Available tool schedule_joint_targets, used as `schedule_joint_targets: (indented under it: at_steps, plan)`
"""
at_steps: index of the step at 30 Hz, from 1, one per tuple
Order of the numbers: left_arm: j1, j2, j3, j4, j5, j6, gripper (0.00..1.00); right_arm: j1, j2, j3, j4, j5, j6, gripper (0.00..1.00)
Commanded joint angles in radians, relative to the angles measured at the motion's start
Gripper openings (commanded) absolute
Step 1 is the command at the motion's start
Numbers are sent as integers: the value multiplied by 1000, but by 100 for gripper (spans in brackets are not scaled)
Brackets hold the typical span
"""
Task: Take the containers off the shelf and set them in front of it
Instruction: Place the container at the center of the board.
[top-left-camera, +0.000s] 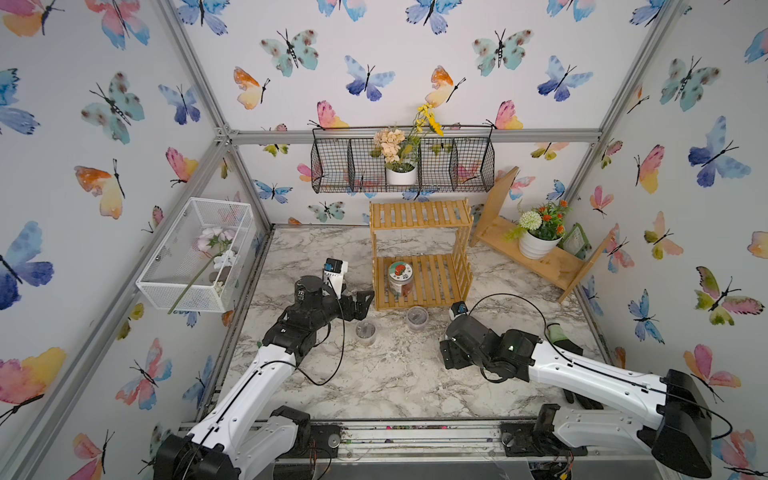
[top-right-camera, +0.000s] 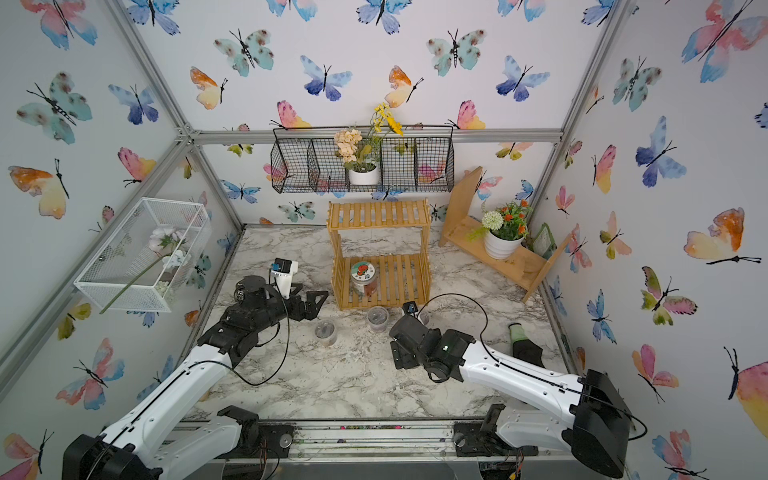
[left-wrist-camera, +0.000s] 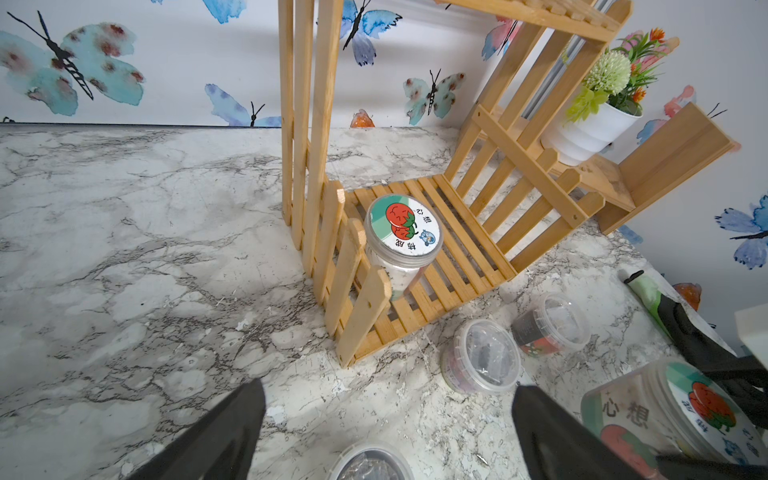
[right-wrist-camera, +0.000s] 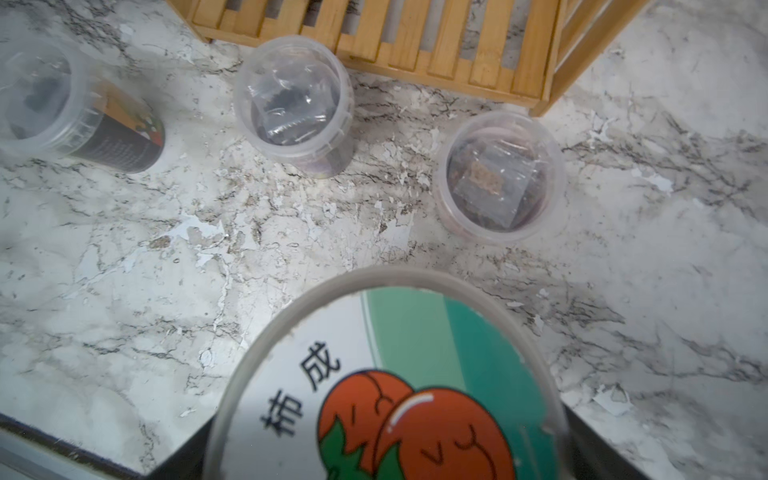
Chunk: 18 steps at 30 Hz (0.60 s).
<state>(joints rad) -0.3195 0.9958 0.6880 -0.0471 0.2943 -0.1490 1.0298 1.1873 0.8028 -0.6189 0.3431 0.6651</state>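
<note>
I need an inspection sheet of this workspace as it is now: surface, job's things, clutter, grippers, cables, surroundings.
Surface: marble-patterned table, flaked in spots; no spill seen.
Job's things: bamboo shelf holds one jar on its lower tier; three small cups stand on the table before it; a second jar sits between the right jaws.
Clutter: what looks like a green and black glove near the table's right edge.
Grippers: left gripper open, empty, near a cup; right gripper shut on the second jar.
Cables: a black cable loops off each wrist; no snag seen.
Surroundings: butterfly walls; black wire basket and white wire basket on them; board shelf with a flower pot at rear right.
</note>
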Motion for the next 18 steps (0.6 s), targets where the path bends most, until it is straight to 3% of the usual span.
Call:
schedule_joint_targets:
  at_steps: [1, 18]
  plan:
    - [7, -13, 7, -7, 17, 17, 99, 9, 2, -29, -17, 84, 92, 71]
    - [7, 3, 23, -17, 5, 37, 99, 9, 95, -119, 59, 195, 213, 75]
